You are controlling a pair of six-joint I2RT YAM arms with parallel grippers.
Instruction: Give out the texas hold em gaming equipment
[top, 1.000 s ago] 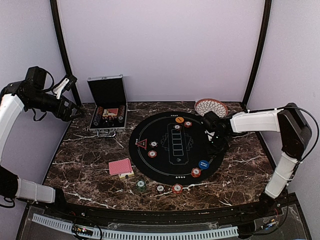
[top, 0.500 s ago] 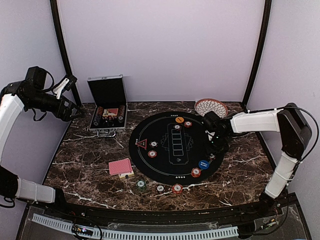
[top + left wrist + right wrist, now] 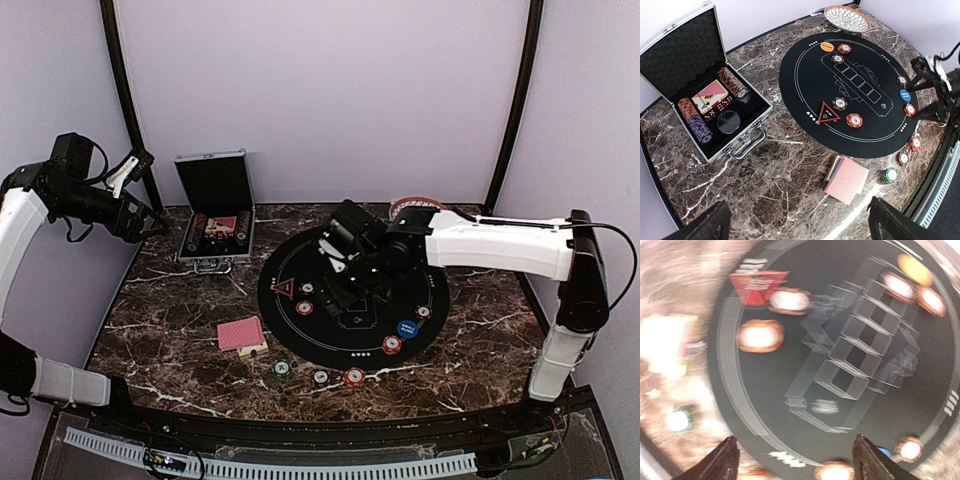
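Note:
The round black mat (image 3: pixel 300 335) carries a red-edged triangle marker (image 3: pixel 283 290) with two chips (image 3: pixel 306 298) beside it. A blue chip (image 3: pixel 407 329), a red chip (image 3: pixel 392 345) and a small chip (image 3: pixel 423 312) lie at its right edge. Red-backed cards (image 3: pixel 241 334) and three chips (image 3: pixel 320 376) lie on the marble in front. My right gripper (image 3: pixel 345 290) hangs open over the mat's centre, holding nothing; its blurred wrist view shows the triangle marker (image 3: pixel 759 284) and empty jaws (image 3: pixel 796 460). My left gripper (image 3: pixel 155 215) is raised at the far left, open (image 3: pixel 797 227) and empty.
The silver case (image 3: pixel 215 225) stands open at the back left with chip rolls and cards (image 3: pixel 710 95) inside. The woven dish (image 3: pixel 847 18) sits behind the mat, half hidden by the right arm in the top view. Black posts rise at both back corners.
My right arm has swung left from the mat's right edge to above its centre, jaws opening wider. A small chip by the blue chip is now in clear view. The left arm has not moved.

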